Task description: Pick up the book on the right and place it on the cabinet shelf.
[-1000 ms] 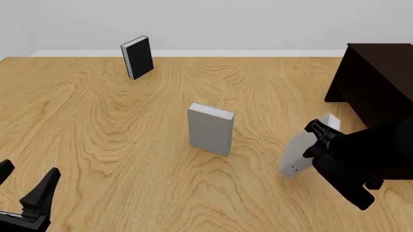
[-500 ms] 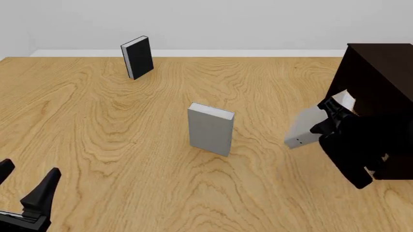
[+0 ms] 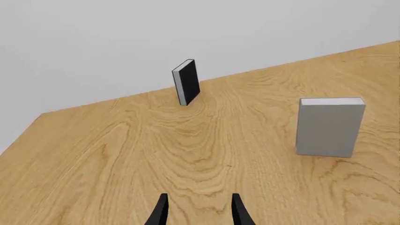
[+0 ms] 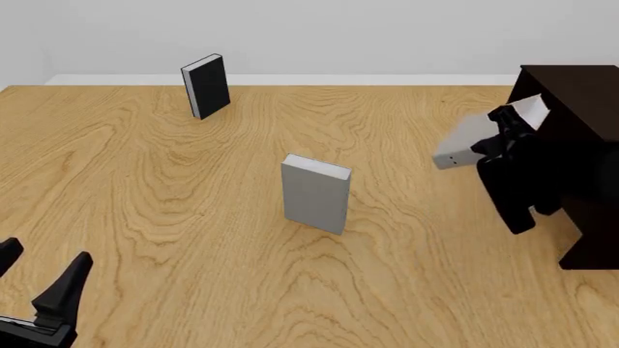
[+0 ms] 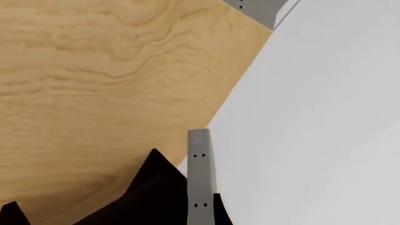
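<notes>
I am lifting the book (image 4: 467, 141) with my right gripper (image 4: 505, 130) pinching it; it is now clear of the desk (image 4: 193, 217), risen beside the cabinet (image 4: 570, 109) top, nearing the shelf. My left gripper (image 4: 43, 279) is resting spread, idle.

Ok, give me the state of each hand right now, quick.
Left hand: open, holding nothing, low over the table.
Right hand: closed on the thin grey book, raised beside the dark cabinet.
</notes>
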